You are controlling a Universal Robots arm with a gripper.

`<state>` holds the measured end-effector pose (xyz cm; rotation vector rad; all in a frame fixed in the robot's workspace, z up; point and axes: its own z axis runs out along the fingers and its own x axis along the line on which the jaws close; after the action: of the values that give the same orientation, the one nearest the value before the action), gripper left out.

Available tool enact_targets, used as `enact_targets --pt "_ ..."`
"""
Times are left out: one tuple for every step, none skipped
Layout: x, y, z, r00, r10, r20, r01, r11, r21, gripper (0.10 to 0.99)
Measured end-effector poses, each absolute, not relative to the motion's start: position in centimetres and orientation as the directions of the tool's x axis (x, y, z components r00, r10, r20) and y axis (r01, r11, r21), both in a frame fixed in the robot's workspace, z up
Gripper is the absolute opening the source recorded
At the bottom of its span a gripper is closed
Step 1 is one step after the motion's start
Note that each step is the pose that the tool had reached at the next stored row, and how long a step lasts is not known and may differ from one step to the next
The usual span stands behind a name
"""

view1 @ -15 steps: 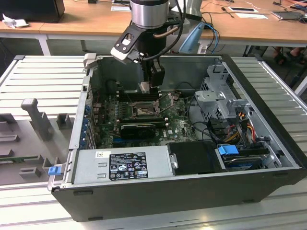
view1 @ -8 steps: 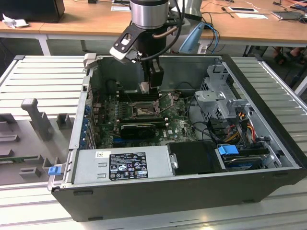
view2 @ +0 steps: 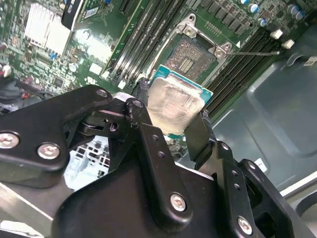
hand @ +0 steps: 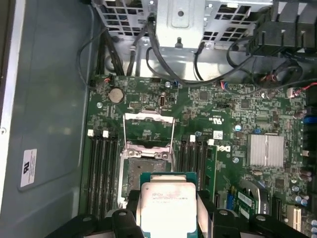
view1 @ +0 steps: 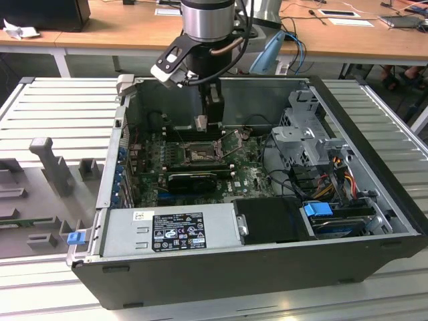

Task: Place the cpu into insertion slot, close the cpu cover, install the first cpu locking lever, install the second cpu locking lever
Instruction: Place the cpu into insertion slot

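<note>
We see the black jointed claw [view2: 171,113] gripping the cpu [view2: 173,101], a flat square chip, dull silvery face toward both wrist views. It hangs above the dark, silver-rimmed insertion slot [hand: 134,173]; the thin metal-frame cpu cover [hand: 148,116] stands open.

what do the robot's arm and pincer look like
The arm is a round silver-grey tube with a black section below it. A copper-coloured cable and black cables loop around the wrist, and a small pale box sits on its side. The pincer is matt black, built from jointed flat link bars fastened with shiny silver screws, ending in narrow black fingers.
</note>
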<state>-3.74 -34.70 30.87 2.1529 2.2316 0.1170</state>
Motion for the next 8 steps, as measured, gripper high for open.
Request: enact_targets --pt "-3.74 -34.70 30.85 -0.026 0.999 0.025 0.996 0.024 0.081 0.537" --pt "-3.74 -34.70 30.84 -0.014 1.000 0.025 0.997 0.012 0.081 0.537" --pt "-3.73 -34.70 30.80 -0.006 1.000 0.025 0.997 0.004 0.081 0.537" --pt "-3.74 -34.70 30.68 -0.003 1.000 0.025 0.997 0.001 0.081 0.537" --pt "-3.75 -34.70 30.59 -0.003 1.000 0.025 0.997 0.001 0.081 0.537" --pt "-3.75 -34.70 30.49 -0.003 1.000 0.025 0.997 0.001 0.081 0.537" --pt "-3.75 -34.70 30.32 -0.003 1.000 0.025 0.997 0.001 0.081 0.537" --pt "-3.74 -34.70 30.16 -0.003 1.000 0.025 0.997 0.001 0.081 0.537"
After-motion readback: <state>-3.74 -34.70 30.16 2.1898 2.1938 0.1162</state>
